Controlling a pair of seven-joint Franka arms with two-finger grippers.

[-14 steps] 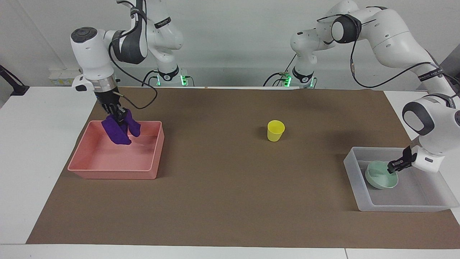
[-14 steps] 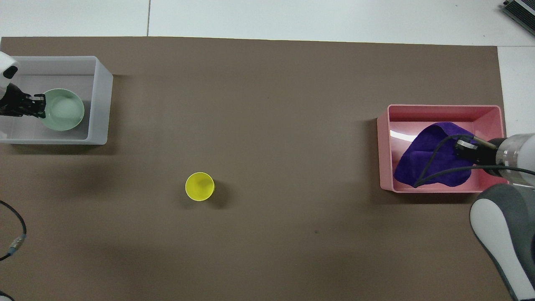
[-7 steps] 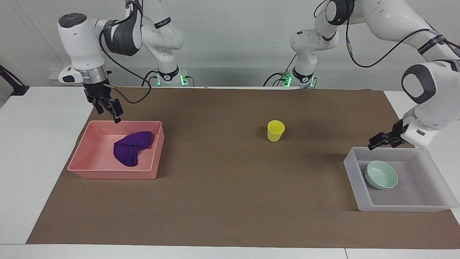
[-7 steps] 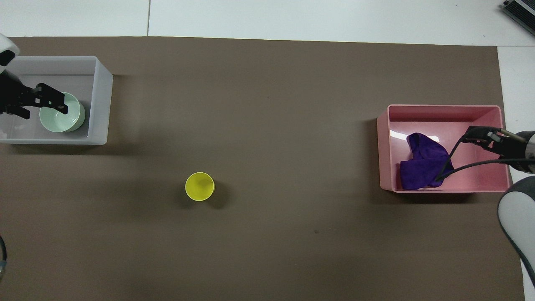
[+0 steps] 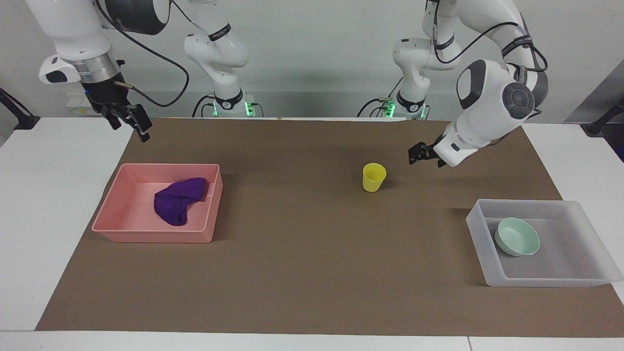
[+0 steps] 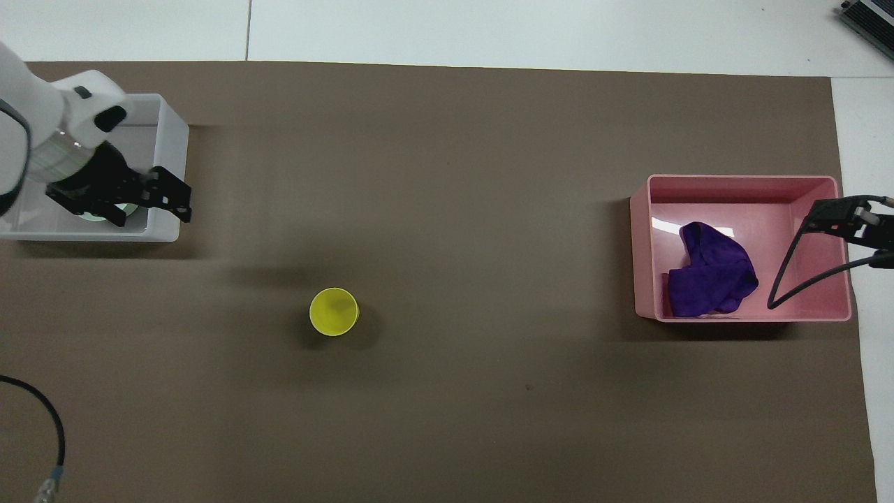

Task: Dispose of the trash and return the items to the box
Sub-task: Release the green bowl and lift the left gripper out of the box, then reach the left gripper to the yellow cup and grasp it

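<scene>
The purple cloth (image 5: 178, 202) lies crumpled in the pink tray (image 5: 146, 234); it also shows in the overhead view (image 6: 709, 272). The mint-green bowl (image 5: 517, 236) sits in the translucent box (image 5: 541, 282). The yellow cup (image 5: 374, 176) stands upright on the brown mat; it also shows in the overhead view (image 6: 334, 311). My left gripper (image 5: 423, 155) is open and empty, raised over the mat between the cup and the box. My right gripper (image 5: 130, 127) is open and empty, high over the mat's edge by the pink tray. In the overhead view my left gripper (image 6: 183, 204) hides most of the bowl.
The brown mat (image 5: 302, 253) covers most of the white table. In the overhead view the box (image 6: 171, 126) is at the left arm's end and the pink tray (image 6: 740, 183) at the right arm's end. A black cable (image 6: 803, 272) hangs from my right gripper (image 6: 834, 213) over the pink tray.
My right gripper let the cloth drop into the pink tray and rose away. My left gripper let go of the bowl in the box, lifted, and swung toward the yellow cup.
</scene>
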